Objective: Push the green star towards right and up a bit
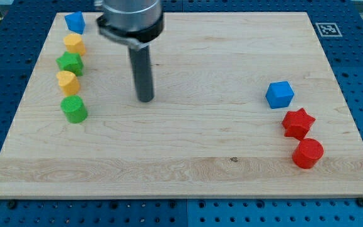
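Green star (70, 62) upper left of frame, in block column; my tip (145, 99) well right, touching nothing, holding nothing.

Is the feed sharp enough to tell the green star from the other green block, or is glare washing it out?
Camera view: even light, no glare on the board; soft short shadows only. Green star and green cylinder are both sharp. My tip is slightly motion-blurred; the arm's top is cropped.

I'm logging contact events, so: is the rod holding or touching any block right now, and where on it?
Nothing is held. My tip rests on bare board, apart from every block; the green star lies toward the view's left of it, untouched.
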You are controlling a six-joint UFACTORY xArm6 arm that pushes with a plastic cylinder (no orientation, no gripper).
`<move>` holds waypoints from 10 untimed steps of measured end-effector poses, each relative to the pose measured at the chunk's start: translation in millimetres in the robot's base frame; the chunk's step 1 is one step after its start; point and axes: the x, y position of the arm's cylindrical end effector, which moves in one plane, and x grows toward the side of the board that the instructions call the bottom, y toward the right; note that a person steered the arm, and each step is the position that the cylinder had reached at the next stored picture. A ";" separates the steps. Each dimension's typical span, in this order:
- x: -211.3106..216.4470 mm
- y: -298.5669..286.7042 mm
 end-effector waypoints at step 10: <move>39.9 15.8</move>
